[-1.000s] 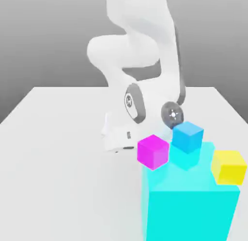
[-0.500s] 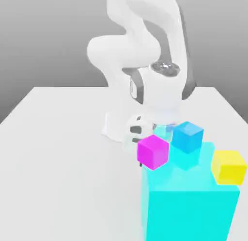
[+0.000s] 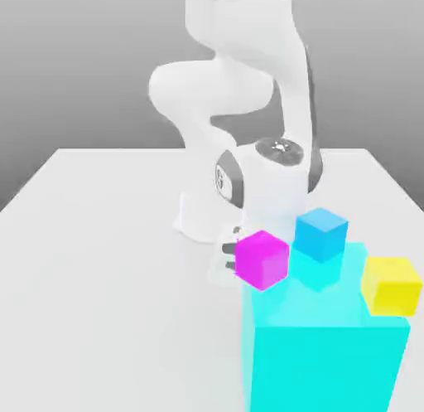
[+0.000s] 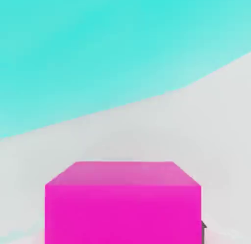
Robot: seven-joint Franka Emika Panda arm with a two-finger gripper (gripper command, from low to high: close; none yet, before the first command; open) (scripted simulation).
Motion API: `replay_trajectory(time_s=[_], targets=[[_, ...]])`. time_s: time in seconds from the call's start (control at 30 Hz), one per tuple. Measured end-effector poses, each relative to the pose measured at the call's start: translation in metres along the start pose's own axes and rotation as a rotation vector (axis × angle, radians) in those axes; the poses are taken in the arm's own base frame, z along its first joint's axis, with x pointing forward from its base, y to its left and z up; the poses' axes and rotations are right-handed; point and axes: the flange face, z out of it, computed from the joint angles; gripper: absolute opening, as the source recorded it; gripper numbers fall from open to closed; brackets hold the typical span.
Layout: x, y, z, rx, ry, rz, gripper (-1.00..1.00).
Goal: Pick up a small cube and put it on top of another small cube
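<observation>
- Grip first: the gripper point(image 3: 234, 254) is low, just behind the cyan block point(image 3: 327, 344), with its jaws drawn narrow around the pink cube point(image 4: 122, 203). In the hand view a dark sliver of finger shows at the cube's edge.
- The pink cube rests on the table point(image 3: 99, 278) near the cyan block, with a strip of bare table between them.
- Risk: the hold looks low and near one face, so the cube may twist or slip out during the lift.
- Risk: the violet cube point(image 3: 262, 259) and blue cube point(image 3: 321, 234) sit close to the cyan block's far left corner. A careless rise or swing could knock either one, or scrape the block's wall.
- Risk: a tilted cube set down off-centre would slide off its target.
- Change: a second ago the jaws stood wide. Half a second ago the hand hung higher above the cyan block's corner. It has since come down and closed.
</observation>
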Motion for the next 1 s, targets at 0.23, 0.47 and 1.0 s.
replay_trajectory(time_s=[0.23, 0.47, 1.0], targets=[[0.002, -0.002, -0.031, -0.059, -0.015, -0.088, -1.0], [0.113, 0.077, 0.003, -0.247, -0.255, 0.273, -1.0], [0.075, -0.076, -0.261, 0.112, -0.096, -0.484, -1.0]])
